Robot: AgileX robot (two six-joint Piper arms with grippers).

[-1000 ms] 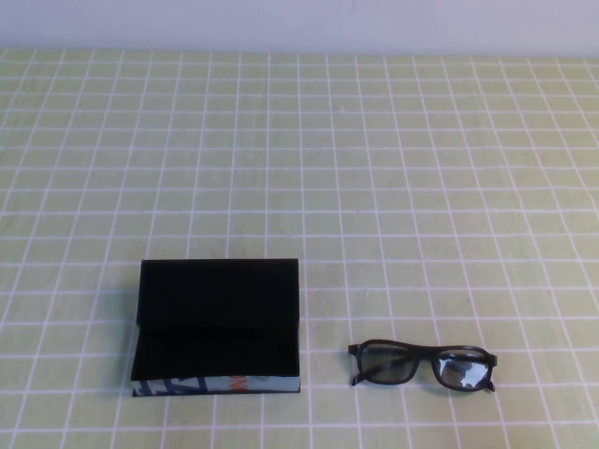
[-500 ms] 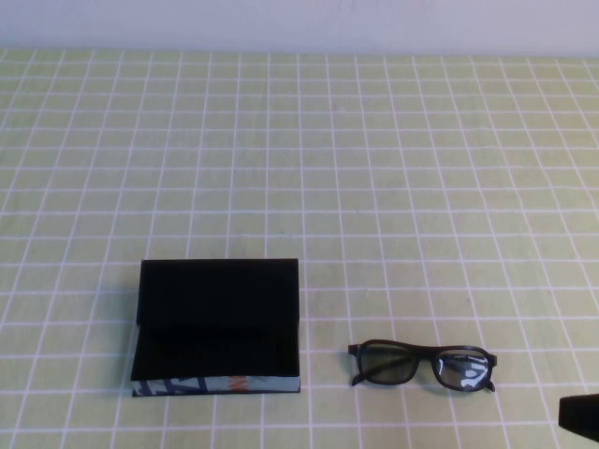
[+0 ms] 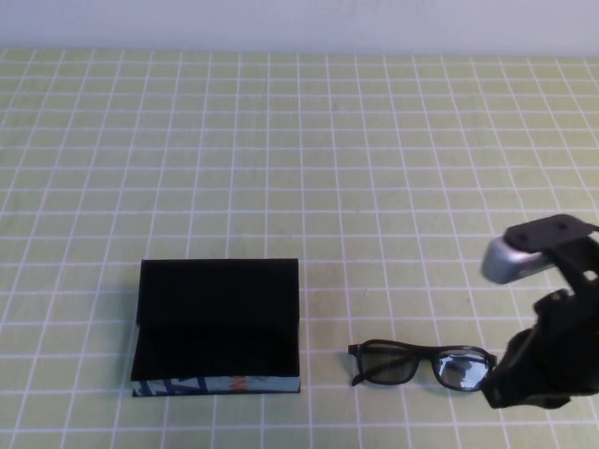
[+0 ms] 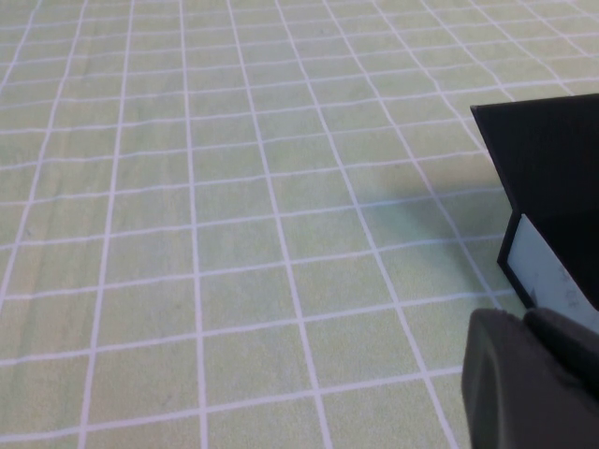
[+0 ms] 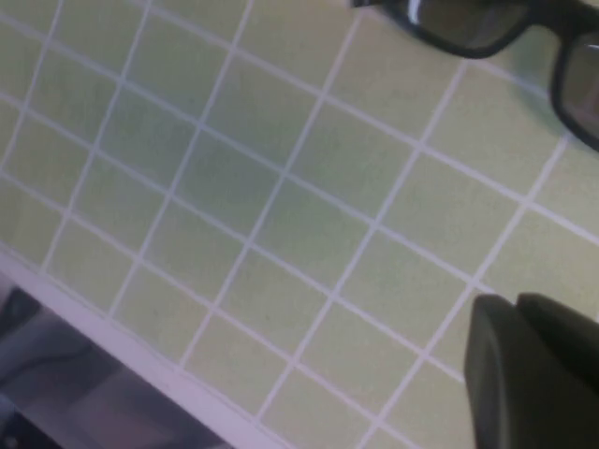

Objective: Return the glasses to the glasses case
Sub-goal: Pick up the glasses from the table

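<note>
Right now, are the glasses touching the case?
Apart. The high view shows bare checked cloth between the glasses and the open case. The right gripper, shut, is beside the glasses; the left gripper is near the case.

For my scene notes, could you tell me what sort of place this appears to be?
Probably a tabletop robot test bench: a green checked tablecloth against a plain wall, holding only an open glasses case and glasses. The shut right gripper is beside the glasses; the left gripper is near the case.

Lighting is bright, even and diffuse; shadows are faint. The dark thick-rimmed glasses [image 5: 487, 28] appear soft and out of focus in the right wrist view.
</note>
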